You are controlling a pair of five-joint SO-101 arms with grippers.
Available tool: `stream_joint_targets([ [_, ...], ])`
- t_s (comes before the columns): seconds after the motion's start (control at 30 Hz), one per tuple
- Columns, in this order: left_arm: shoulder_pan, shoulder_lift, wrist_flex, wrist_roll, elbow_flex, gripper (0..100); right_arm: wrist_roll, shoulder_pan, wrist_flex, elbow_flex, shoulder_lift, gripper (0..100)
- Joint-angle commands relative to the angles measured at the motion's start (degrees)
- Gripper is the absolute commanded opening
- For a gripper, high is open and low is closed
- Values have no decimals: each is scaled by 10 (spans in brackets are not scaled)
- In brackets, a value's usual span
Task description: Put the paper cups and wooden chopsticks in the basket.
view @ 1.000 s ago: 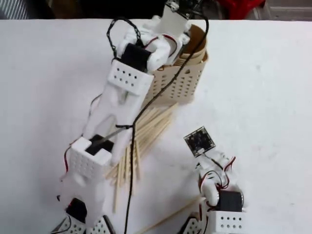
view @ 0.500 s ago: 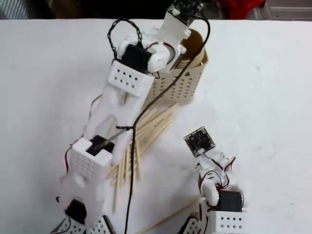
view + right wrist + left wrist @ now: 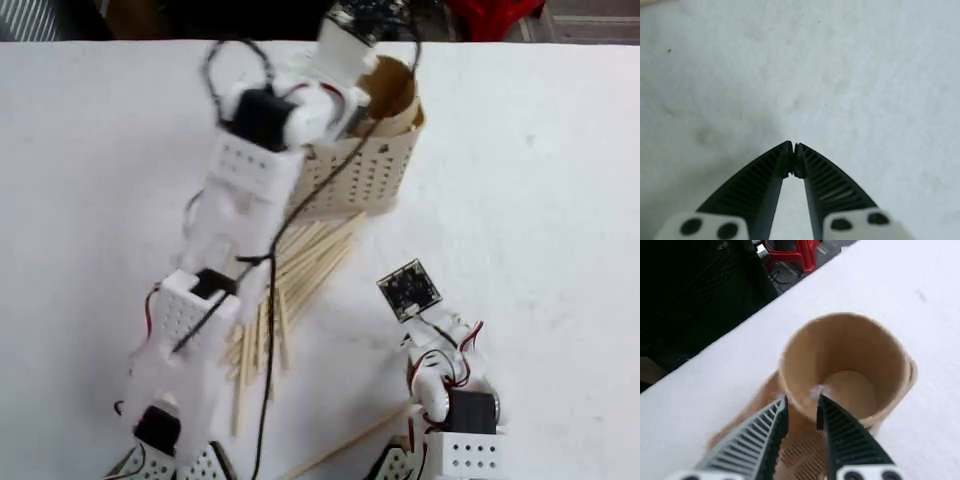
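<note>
A brown paper cup [image 3: 391, 88] stands upright in the beige perforated basket [image 3: 372, 178] at the table's far side. My left gripper [image 3: 801, 402] hovers just above the cup's [image 3: 850, 370] near rim, its fingers a little apart and open, holding nothing; the basket wall [image 3: 800, 462] shows beneath them. A pile of wooden chopsticks [image 3: 292, 278] lies on the table in front of the basket, partly under the left arm [image 3: 235, 215]. One loose chopstick [image 3: 350, 440] lies near the front edge. My right gripper [image 3: 792, 147] is shut over bare white table.
The right arm [image 3: 447, 395] sits folded at the front right, its camera board [image 3: 408, 288] pointing up. The left arm's black cable [image 3: 300, 205] hangs across the basket front. White tabletop [image 3: 540, 200] stretches open to the right and left of the basket.
The left arm has shifted only slightly left, its gripper still over the cup that stands inside the basket. The right arm has not moved.
</note>
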Motion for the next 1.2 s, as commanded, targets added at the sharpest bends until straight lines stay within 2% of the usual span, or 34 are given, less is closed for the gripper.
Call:
stream_joint_targets([
  [0.0, -59, -30, 61, 2, -111, 120, 6, -5, 4, 4, -7, 18],
  [0.2, -177, -91, 109, 78, -92, 120, 6, -5, 1, 4, -7, 18],
  [0.33, -269, -135, 111, 80, -29, 121, 6, -1, -14, 4, -7, 18],
  [0.43, -324, -208, 111, 79, 131, 124, 6, -1, -14, 4, -7, 18],
  [0.5, -357, -277, 110, 78, 296, 124, 6, -1, -12, 4, -7, 18],
  [0.57, -378, -347, 102, 47, 475, 124, 6, -1, -12, 4, -7, 18],
  [0.7, -378, -471, 7, -94, 801, 121, 6, -1, -10, 4, -7, 18],
  [0.8, -372, -569, -84, -163, 993, 120, 6, -1, -10, 4, -7, 18],
  [0.87, -366, -635, -129, -186, 1094, 120, 6, 0, -10, 4, -7, 18],
  [0.97, -320, -724, -185, -200, 1225, 119, 7, 0, -6, 4, -7, 17],
  [1.1, -221, -803, -238, -196, 1342, 68, 10, 18, -1, 2, -7, 17],
  [1.17, -167, -807, -250, -181, 1360, 83, 27, 32, -1, 2, -7, 17],
])
